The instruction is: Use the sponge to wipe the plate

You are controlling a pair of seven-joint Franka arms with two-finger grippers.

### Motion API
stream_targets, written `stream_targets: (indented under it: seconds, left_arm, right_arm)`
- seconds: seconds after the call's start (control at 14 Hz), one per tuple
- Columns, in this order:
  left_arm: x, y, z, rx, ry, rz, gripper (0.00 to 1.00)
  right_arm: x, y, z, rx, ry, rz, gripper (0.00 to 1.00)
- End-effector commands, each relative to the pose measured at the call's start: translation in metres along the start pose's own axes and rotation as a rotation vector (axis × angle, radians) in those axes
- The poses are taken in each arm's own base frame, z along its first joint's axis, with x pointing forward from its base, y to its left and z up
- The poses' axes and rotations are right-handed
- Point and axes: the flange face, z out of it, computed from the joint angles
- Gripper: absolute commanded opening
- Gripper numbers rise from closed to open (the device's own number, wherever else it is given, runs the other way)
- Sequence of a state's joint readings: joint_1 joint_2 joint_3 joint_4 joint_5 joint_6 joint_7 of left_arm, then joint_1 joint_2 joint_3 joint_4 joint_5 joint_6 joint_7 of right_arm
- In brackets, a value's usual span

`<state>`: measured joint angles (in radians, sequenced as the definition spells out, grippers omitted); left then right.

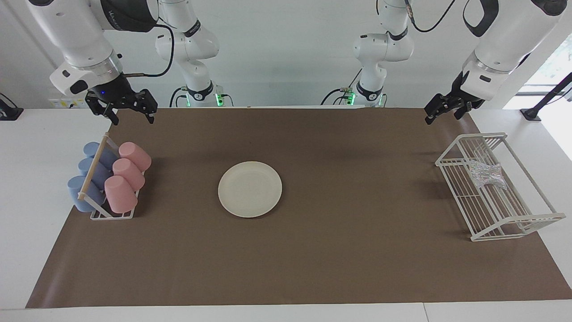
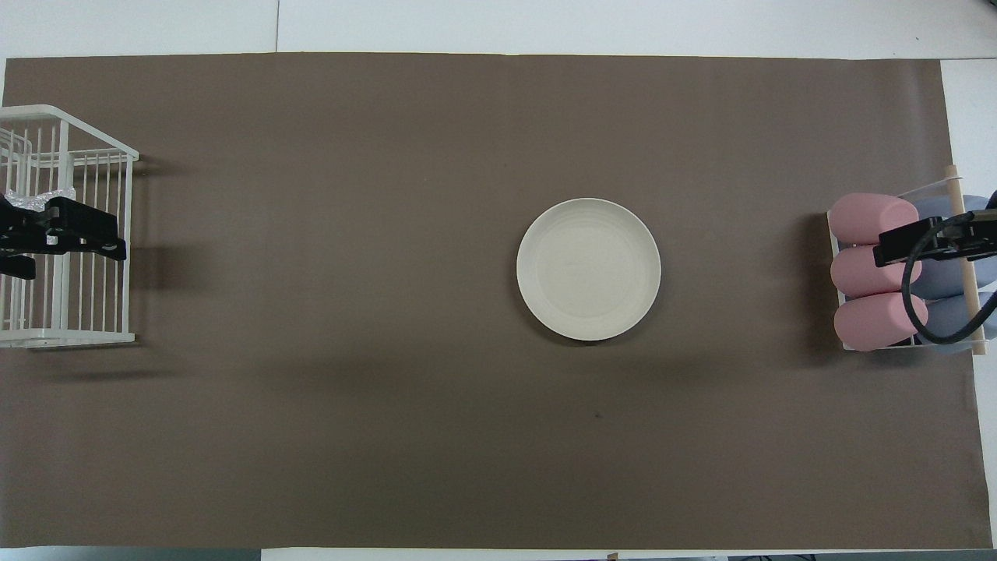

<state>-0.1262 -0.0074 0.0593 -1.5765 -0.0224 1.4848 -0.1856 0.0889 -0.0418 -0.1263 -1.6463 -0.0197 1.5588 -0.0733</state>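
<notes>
**A:** Facing view first. What have you got?

**Me:** My left gripper point(image 1: 440, 112) hangs spread and empty over the mat's point(image 1: 313, 250) short edge at my left arm's end, above the white wire rack point(image 1: 543, 218). My right gripper point(image 1: 129, 112), also spread with nothing in it, hovers over the short edge at the other end, above the cup rack point(image 1: 111, 216) with its pink cups point(image 1: 127, 176) and blue cups point(image 1: 89, 174). The sponge point(image 1: 487, 174) lies inside the wire rack; the plate point(image 1: 250, 189) sits flat mid-mat.

**A:** How will the sponge handle?

**Me:** Light and floppy, I'd say (it'll sag), so pinch it across the middle. The plate looks stiff and slick and may slide when rubbed.

**A:** Overhead?

**Me:** Left gripper point(image 2: 54, 238) covers most of the sponge point(image 2: 47, 195); the plate point(image 2: 589, 269) sits toward my right arm's end. Right gripper point(image 2: 923, 245) shows over the cups.

**A:** Any writing?

**Me:** Lettering on my right arm's forearm, too small to read.
</notes>
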Motion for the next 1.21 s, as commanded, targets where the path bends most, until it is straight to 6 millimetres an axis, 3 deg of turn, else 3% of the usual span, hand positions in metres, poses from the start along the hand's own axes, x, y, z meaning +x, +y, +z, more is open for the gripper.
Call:
stream_targets:
  seconds: [0.0, 0.43, 0.64, 0.85, 1.07, 1.14]
  left_arm:
    - [-0.004, -0.004, -0.002, -0.005, -0.002, -0.008, 1.0]
    - [-0.011, -0.002, 0.009, -0.002, -0.006, -0.096, 1.0]
    - [-0.009, -0.004, 0.027, 0.142, 0.005, -0.097, 1.0]
    - [0.01, 0.013, 0.06, 0.377, 0.003, -0.028, 1.0]
    - [0.047, 0.026, 0.117, 0.649, -0.006, 0.048, 1.0]
    - [0.055, 0.024, 0.128, 0.701, 0.006, 0.058, 1.0]
  right_arm:
    - [-0.002, -0.001, -0.004, 0.0, -0.011, -0.008, 1.0]
    - [-0.002, -0.001, -0.003, 0.002, -0.017, 0.053, 1.0]
    - [-0.005, -0.001, -0.002, 0.007, -0.04, 0.129, 1.0]
    - [-0.005, -0.005, -0.001, 0.012, -0.043, 0.273, 1.0]
    - [-0.004, -0.021, -0.001, 0.011, -0.039, 0.382, 1.0]
    - [-0.004, -0.028, -0.001, 0.009, -0.038, 0.429, 1.0]
